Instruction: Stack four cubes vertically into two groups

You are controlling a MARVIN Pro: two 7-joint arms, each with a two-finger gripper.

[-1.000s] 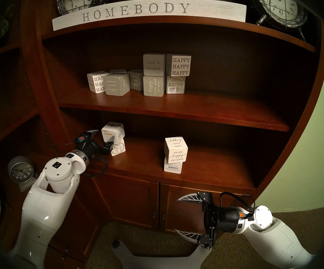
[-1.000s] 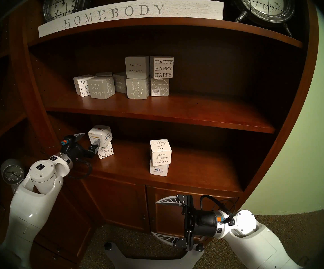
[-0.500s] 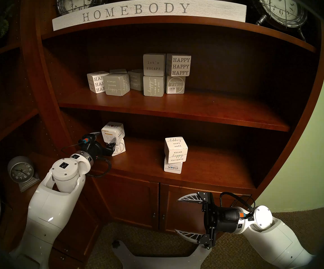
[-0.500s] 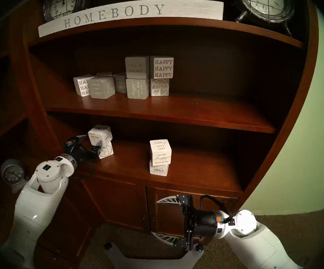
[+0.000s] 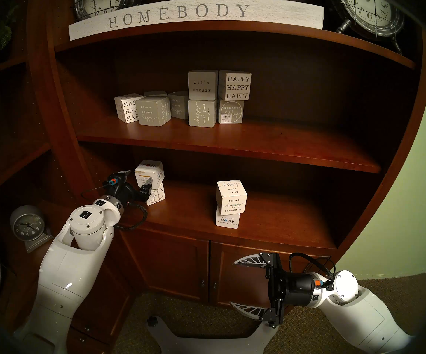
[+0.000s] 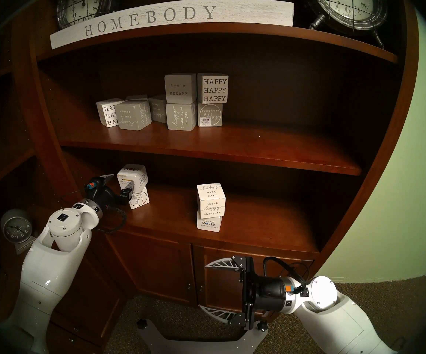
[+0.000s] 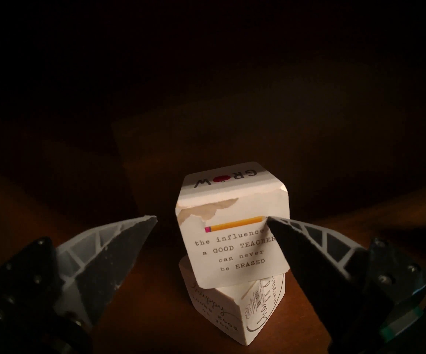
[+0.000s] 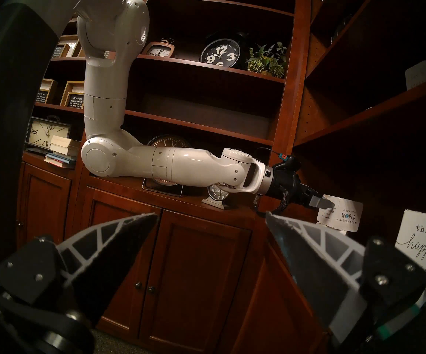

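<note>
On the lower shelf (image 5: 194, 218) stand two stacks of white cubes. At the left, the "GROW" cube (image 5: 153, 173) (image 7: 232, 243) sits skewed on the circled "happy" cube (image 5: 157, 196) (image 7: 232, 310). At the right, the "think happy thoughts" cube (image 5: 232, 200) rests on a "make the WORLD" cube (image 5: 227, 221). My left gripper (image 5: 138, 177) (image 7: 210, 218) is open just in front of the GROW cube, holding nothing, its right fingertip (image 7: 273, 222) overlapping the cube's front face. My right gripper (image 5: 232, 283) (image 8: 211, 214) hangs open and empty before the cabinet doors, below the shelf.
The shelf board above (image 5: 232, 146) hangs low over both stacks and carries several grey and white blocks (image 5: 201, 100). A "HOMEBODY" sign (image 5: 181, 13) and clocks sit higher up. A small grey clock (image 5: 27, 225) stands left of my left arm. Cabinet doors (image 5: 181, 269) are shut.
My left forearm and wrist have shifted a little right, toward the left stack; its fingertips have barely moved and stay open. The GROW cube has shifted slightly right; the other cubes and right arm have not moved.
</note>
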